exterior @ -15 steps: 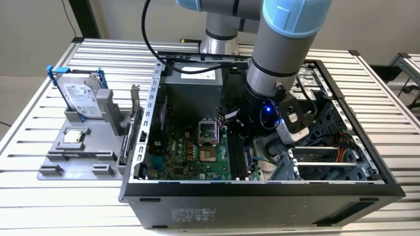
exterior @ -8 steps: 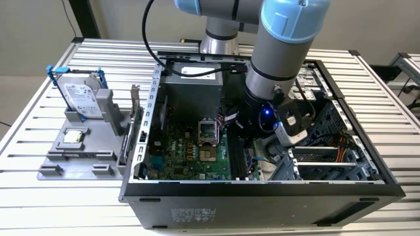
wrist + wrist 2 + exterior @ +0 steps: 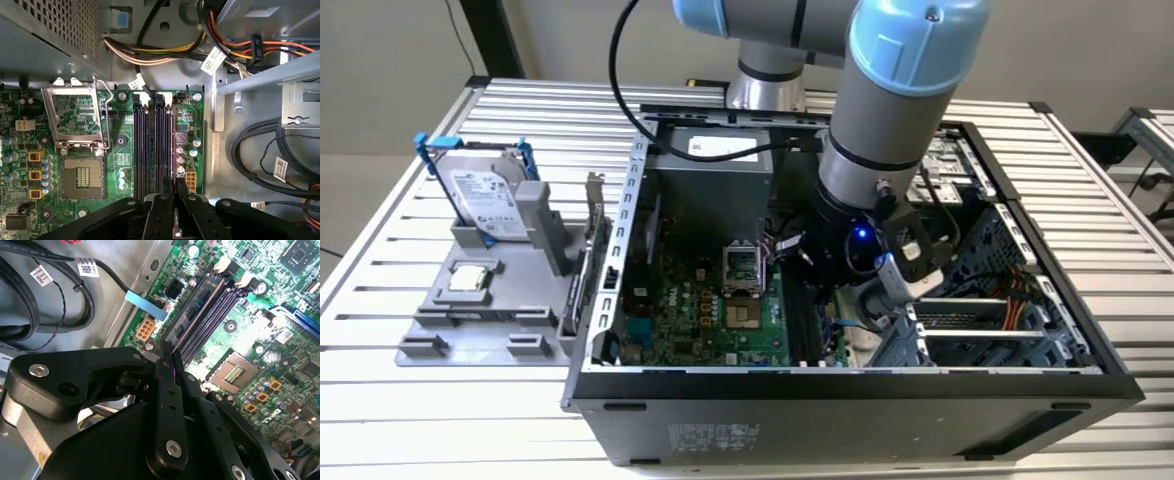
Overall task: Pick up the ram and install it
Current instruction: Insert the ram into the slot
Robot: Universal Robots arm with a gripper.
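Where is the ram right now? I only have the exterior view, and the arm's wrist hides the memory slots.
Observer: In the second wrist view, the ram stands on edge along the end slot of the row, nearest the board's edge.
Operator: Is the gripper on it?
Observer: Yes. In the first wrist view, the gripper is closed on the stick's near end, one finger on each face.
Operator: And the other slots?
Observer: In the first wrist view, the neighbouring slots look empty.
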